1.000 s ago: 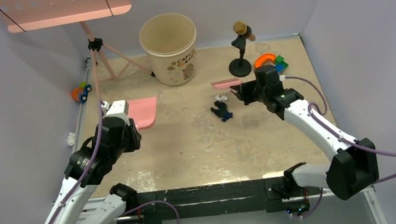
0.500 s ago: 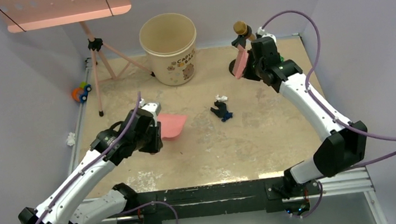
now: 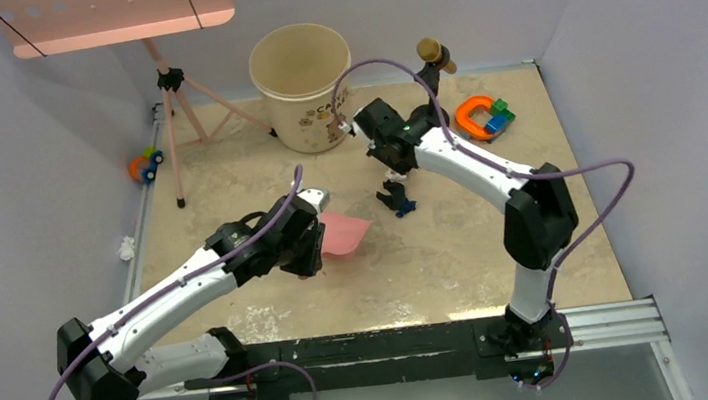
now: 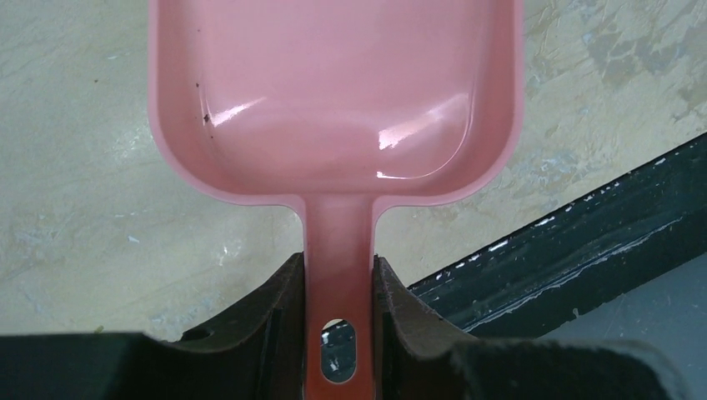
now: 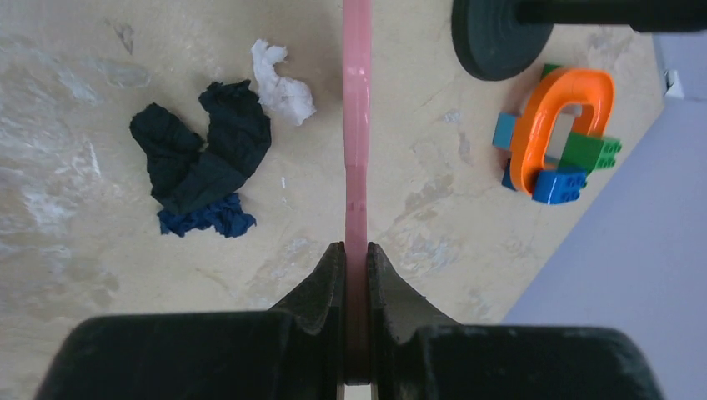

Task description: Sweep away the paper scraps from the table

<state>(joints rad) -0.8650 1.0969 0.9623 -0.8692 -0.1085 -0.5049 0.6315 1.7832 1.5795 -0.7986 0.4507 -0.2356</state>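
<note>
A black paper wad (image 5: pixel 200 154), a dark blue one (image 5: pixel 207 217) and a white one (image 5: pixel 282 83) lie together mid-table; the cluster also shows in the top view (image 3: pixel 396 199). My right gripper (image 5: pixel 356 247) is shut on a thin pink sweeper (image 5: pixel 357 125), seen edge-on just right of the scraps. In the top view it (image 3: pixel 386 148) hovers just behind them. My left gripper (image 4: pixel 338 262) is shut on the handle of a pink dustpan (image 4: pixel 333 92), which is empty. In the top view the dustpan (image 3: pixel 344 233) sits left of and in front of the scraps.
A beige bucket (image 3: pixel 303 85) stands at the back centre. A microphone stand (image 3: pixel 430 60) and orange-blue-green toy blocks (image 3: pixel 481 115) are at the back right, a pink tripod (image 3: pixel 174 110) at the back left. A white scrap (image 3: pixel 126 248) lies off the table's left edge.
My left arm carried the dustpan right, toward the table's middle. My right arm swung with the sweeper from the microphone stand leftward to just behind the scraps. The scraps stayed put.
</note>
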